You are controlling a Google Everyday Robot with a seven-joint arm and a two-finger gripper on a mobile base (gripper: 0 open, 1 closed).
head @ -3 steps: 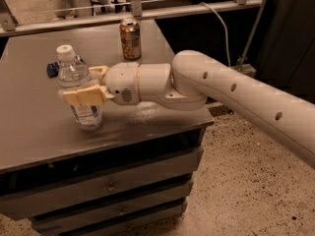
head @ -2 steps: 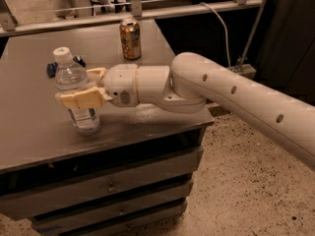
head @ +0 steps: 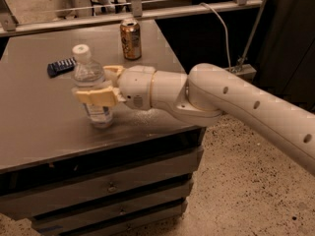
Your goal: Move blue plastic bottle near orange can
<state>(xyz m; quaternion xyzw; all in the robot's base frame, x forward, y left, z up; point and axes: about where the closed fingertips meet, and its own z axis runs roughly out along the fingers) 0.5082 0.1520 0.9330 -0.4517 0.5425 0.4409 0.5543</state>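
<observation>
The blue plastic bottle (head: 90,77) is clear with a white cap and stands upright near the middle of the table. My gripper (head: 102,84) is shut on its middle, with one tan finger (head: 93,96) in front of it and the other behind it. The bottle's base is at or just above the tabletop. The orange can (head: 130,32) stands upright at the table's far edge, behind and to the right of the bottle, with a clear gap between them. My white arm reaches in from the right.
A small flat dark-blue bar (head: 61,66) lies on the grey table (head: 34,117) just left of the bottle. A metal rail (head: 162,11) and a cable run behind the table. Drawers sit below the tabletop; speckled floor lies at the right.
The gripper and the held bottle have shifted to the right, closer to the can. The can and the dark-blue bar have not moved.
</observation>
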